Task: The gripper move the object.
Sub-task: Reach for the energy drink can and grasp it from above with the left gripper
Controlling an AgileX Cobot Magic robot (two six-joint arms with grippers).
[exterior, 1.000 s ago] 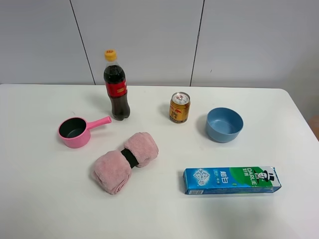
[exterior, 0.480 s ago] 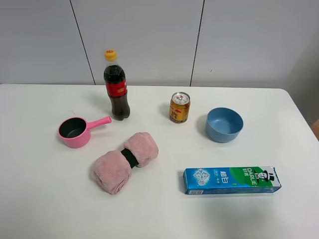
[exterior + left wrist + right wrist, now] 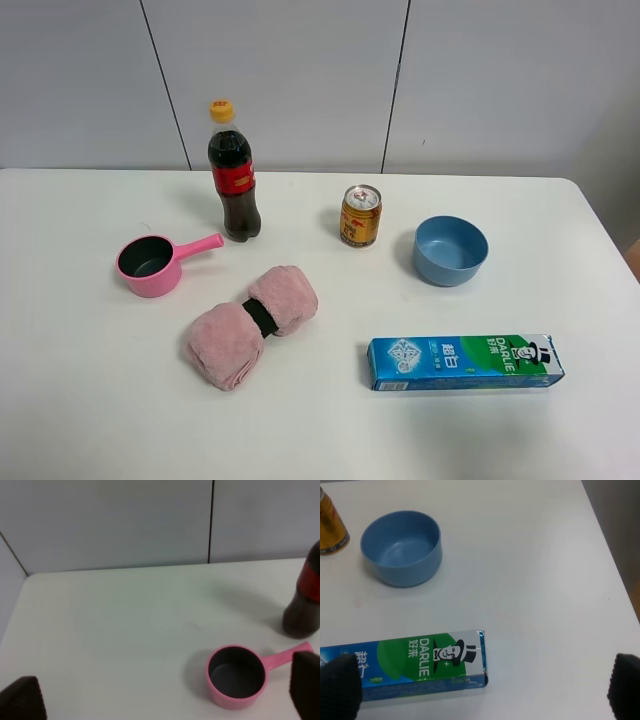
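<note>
Gold-and-red can [image 3: 360, 216] upright, long axis vertical, pull-tab top upward, near blue bowl [image 3: 451, 251]

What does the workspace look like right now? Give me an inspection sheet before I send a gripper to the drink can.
Surface: white table, no spills seen.
Job's things: small gold-and-red drink can with a silver top, upright between bottle and bowl, touching neither, not gripped.
Clutter: dark cola bottle with yellow cap, upright; small pink saucepan; pink rolled towel with black band; round blue bowl, empty; blue-and-green toothpaste box, lying flat.
Grippers: left gripper and right gripper both have jaws wide apart and hold nothing; neither shows in the high view.
Cables: nothing seen.
Surroundings: grey panelled wall behind the table.
</note>
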